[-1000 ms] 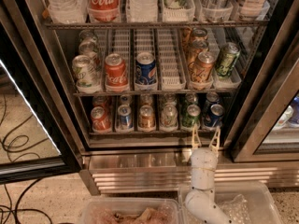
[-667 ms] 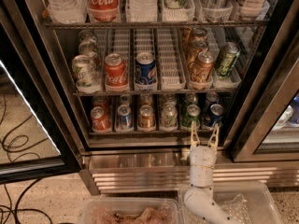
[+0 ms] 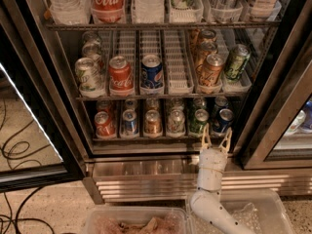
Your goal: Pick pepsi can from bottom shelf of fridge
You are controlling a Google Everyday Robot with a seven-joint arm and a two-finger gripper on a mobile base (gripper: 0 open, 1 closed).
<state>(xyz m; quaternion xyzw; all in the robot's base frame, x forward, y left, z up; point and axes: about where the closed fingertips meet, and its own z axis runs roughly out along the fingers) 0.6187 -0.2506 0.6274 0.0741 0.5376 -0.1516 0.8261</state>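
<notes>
The fridge [image 3: 146,177] stands open in front of me. Its bottom shelf [image 3: 156,139] holds a row of small cans. A dark blue pepsi can [image 3: 223,120] stands at the right end of the front row, with another blue can [image 3: 129,122] second from the left. My white gripper [image 3: 216,136] is open and empty. It points up at the shelf's front edge, just below and in front of the right-hand pepsi can, with its fingertips [image 3: 205,132] level with the can's base.
The bottom row also holds a red can [image 3: 104,124], a brown can [image 3: 152,122] and a green can [image 3: 198,121]. The shelf above holds a Coca-Cola can [image 3: 120,74] and a larger Pepsi can [image 3: 152,71]. The glass door [image 3: 273,106] stands right of the gripper. A clear bin [image 3: 136,223] is below.
The gripper has risen slightly toward the bottom shelf's front edge, staying open. The cans have not moved.
</notes>
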